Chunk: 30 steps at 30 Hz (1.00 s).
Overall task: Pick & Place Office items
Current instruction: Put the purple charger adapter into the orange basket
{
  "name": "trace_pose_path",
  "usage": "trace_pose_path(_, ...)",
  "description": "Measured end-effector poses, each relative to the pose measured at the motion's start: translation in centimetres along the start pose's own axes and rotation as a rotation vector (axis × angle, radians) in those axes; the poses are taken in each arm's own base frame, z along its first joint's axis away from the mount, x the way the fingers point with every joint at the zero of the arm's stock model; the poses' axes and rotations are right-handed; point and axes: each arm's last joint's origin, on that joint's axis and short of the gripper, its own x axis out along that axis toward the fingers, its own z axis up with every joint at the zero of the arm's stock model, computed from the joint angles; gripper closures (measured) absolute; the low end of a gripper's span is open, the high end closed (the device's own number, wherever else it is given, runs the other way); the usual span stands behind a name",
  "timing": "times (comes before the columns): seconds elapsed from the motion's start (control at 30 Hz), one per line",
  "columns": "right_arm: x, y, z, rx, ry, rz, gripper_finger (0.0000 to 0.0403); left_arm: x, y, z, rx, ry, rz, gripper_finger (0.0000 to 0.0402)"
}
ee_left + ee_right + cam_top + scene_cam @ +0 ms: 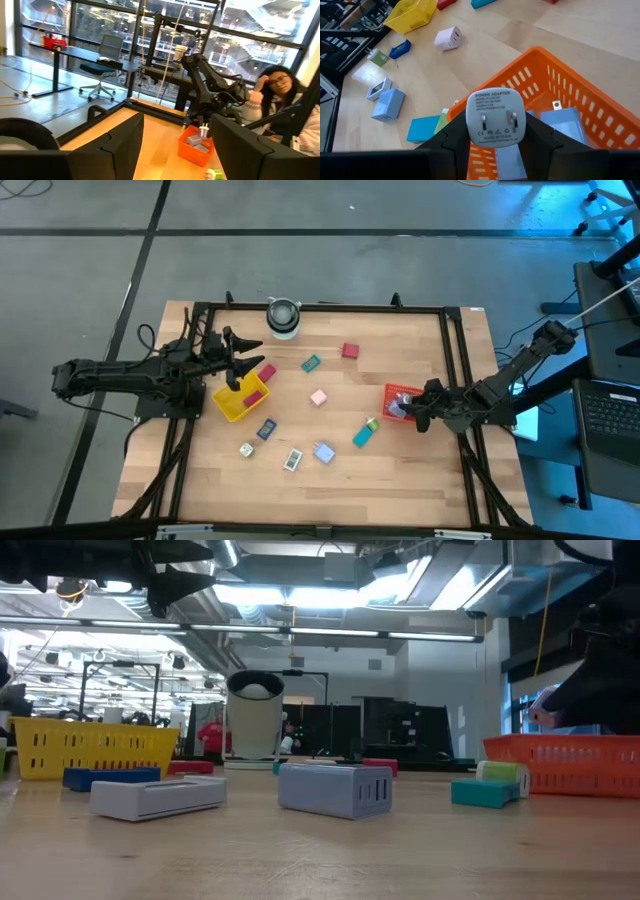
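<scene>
The right gripper hung over the red-orange square plastic tray at the right side of the light wooden table, its jaws clamped on a white rounded plug adapter with 2 metal prongs facing the wrist camera. The adapter sat above the tray; 2 pale blue blocky pieces already lay inside the tray. The left gripper hovered above the yellow square plastic tray at the table's left, jaws apart and holding nothing. A red piece lay in that yellow tray, and a red rectangular piece lay just beside the tray's far corner. The other office items were scattered on the table between the trays: a teal block, a red cube, a pink cube, a dark blue block, a small olive-and-white piece, a white-grey rectangular piece, a pale blue block, and a teal rectangular block touching a small yellow-green piece, near the red-orange tray. A round white-and-grey cylinder stood at the table's far edge. In the left wrist view a person sat beyond the table, a hand raised to the head.
</scene>
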Motion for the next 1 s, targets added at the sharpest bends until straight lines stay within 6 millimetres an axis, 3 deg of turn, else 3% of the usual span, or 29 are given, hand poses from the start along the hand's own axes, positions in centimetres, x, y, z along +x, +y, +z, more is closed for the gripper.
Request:
trace_pose_path(0.5,1.3,-0.6,1.4,0.056,0.057,-0.046,0.0272,0.3,0.1,-0.3,0.021,0.013,0.023,0.0176)
trace_pose_path(1.0,2.0,-0.5,2.2,0.002,0.069,-0.013,0.0272,0.3,0.1,-0.3,0.031,0.013,0.023,0.0176)
